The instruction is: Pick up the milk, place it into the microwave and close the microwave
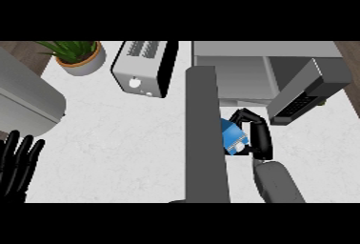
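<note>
A blue and white milk carton [233,137] is held in my right hand [257,136], whose black fingers curl round it just right of the microwave's open door [205,133]. That grey door stands edge-on down the middle of the view and hides part of the carton. The microwave [239,71] sits at the back right, its cavity open behind the hand. At the lower left edge my left hand [17,164] rests open, fingers up.
A silver toaster [144,66] stands at the back centre, a potted plant [77,55] at the back left. A grey rounded appliance [28,102] fills the left edge. A dark panel with buttons [306,93] juts out at the right.
</note>
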Controlling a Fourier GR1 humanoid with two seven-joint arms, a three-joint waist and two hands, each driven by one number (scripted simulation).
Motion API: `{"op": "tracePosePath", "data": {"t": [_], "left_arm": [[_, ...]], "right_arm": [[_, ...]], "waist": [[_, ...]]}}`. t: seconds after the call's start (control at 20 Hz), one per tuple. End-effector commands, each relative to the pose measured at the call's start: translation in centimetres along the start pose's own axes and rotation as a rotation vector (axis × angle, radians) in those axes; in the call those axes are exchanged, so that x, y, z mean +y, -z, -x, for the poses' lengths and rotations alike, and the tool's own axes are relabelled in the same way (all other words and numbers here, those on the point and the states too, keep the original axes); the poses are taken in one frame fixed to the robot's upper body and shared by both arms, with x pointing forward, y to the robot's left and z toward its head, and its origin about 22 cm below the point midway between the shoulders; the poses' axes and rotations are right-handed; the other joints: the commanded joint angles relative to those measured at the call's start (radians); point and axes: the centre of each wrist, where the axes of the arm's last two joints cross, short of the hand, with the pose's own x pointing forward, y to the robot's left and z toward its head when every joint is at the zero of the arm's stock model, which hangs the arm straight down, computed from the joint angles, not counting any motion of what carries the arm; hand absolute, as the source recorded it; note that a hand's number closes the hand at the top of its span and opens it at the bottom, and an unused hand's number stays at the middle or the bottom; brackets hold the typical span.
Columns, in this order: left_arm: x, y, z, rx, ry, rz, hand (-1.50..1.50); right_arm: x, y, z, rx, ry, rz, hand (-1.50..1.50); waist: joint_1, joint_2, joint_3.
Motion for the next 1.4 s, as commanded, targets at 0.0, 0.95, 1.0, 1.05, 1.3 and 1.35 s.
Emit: {"op": "tracePosePath", "data": {"t": [0.0, 0.95, 1.0, 1.05, 1.3, 1.35], "left_arm": [[0.0, 0.4, 0.6, 0.014, -0.01, 0.022, -1.5], [0.1, 1.1, 0.2, -0.017, -0.01, 0.041, -1.5], [1.0, 1.2, -0.1, -0.027, 0.005, 0.049, -1.5], [-0.1, 1.4, 0.7, -0.009, 0.003, 0.053, -1.5], [0.2, 2.6, 1.1, 0.004, 0.036, 0.064, -1.5], [0.9, 1.5, 0.6, 0.004, 0.068, 0.054, -1.5]], "right_arm": [[-0.4, 5.6, -1.4, 0.042, -0.095, 0.046, 1.5], [-6.6, 13.0, -0.8, 0.071, -0.492, 0.35, 1.5], [-5.9, 13.8, -1.4, 0.039, -0.537, 0.359, 1.5], [-5.5, 13.7, -1.3, 0.019, -0.543, 0.344, 1.5], [-4.7, 14.6, -1.9, 0.066, -0.652, 0.151, -1.5], [-5.4, 15.1, -2.3, 0.07, -0.645, 0.16, -1.5]], "waist": [[0.004, 0.002, 0.0], [0.068, 0.031, 0.004], [0.081, 0.035, 0.004], [0.074, 0.035, 0.004], [0.079, 0.039, 0.003], [0.095, 0.037, 0.003]]}}
